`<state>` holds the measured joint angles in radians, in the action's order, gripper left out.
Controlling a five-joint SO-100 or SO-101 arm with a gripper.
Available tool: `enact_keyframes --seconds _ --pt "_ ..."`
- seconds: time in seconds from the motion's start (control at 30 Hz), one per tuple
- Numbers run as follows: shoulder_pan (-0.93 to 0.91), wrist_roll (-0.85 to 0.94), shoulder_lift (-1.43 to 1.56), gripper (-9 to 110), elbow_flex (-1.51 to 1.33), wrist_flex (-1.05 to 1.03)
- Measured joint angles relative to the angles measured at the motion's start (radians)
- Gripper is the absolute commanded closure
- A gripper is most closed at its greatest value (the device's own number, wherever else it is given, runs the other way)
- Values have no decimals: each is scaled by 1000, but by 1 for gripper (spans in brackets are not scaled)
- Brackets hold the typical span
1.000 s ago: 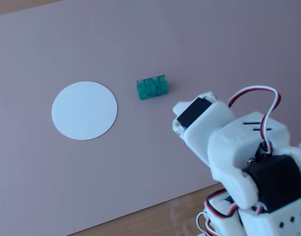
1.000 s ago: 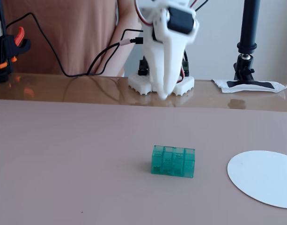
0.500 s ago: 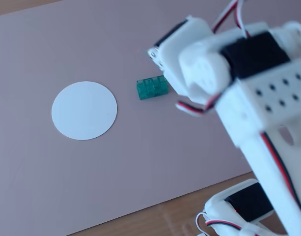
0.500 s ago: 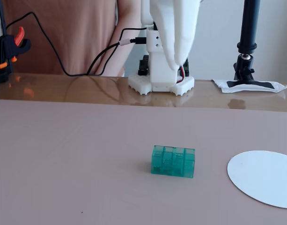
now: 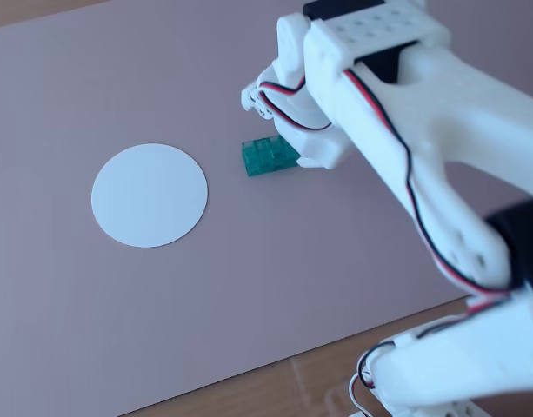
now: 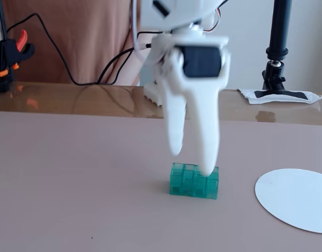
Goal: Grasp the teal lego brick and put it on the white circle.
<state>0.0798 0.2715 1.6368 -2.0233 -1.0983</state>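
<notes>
The teal lego brick (image 5: 269, 157) lies flat on the pinkish mat (image 5: 249, 304), studs up, in the upper middle part of the mat in a fixed view looking down. No letters or marks can be read on it, and nothing here carries a label. It is translucent, so the mat shows faintly through it.

The gripper (image 6: 191, 164) comes down from above with its two white fingers apart. In the low fixed view one fingertip (image 6: 207, 169) reaches the top of the brick (image 6: 194, 181) near its right end, and it seems to touch it, though from this angle I am not sure. The other fingertip (image 6: 174, 149) hangs higher, above the left end of the brick, with a gap under it. So the jaws stand open and hold nothing. In the view from above the gripper (image 5: 305, 143) covers the right end of the brick.

The white circle (image 5: 149, 195) lies flat on the mat, apart from the brick, toward the left edge in the view from above; in the low view it (image 6: 297, 199) is at the right edge and partly cut off. Nothing lies on it.

Beyond the mat's far edge the low view shows a glossy wooden table (image 6: 71, 100), black cables (image 6: 61, 58), a black stand (image 6: 279, 47) on a taped white base, and a black and orange tool (image 6: 8, 52) at the left edge.
</notes>
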Motion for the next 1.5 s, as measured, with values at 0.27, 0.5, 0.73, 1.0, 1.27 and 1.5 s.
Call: enact_keyframes --seconds 0.27,0.5,0.73,1.0,1.27,1.5 --pt "20 9 -233 97 132 0" --pt "29 -6 -279 102 175 -17" --pt "-5 -40 -87 102 97 -49" --pt "-2 -127 489 102 23 -156" --pt "250 -155 517 102 195 -273" --pt "339 -107 163 102 397 -296"
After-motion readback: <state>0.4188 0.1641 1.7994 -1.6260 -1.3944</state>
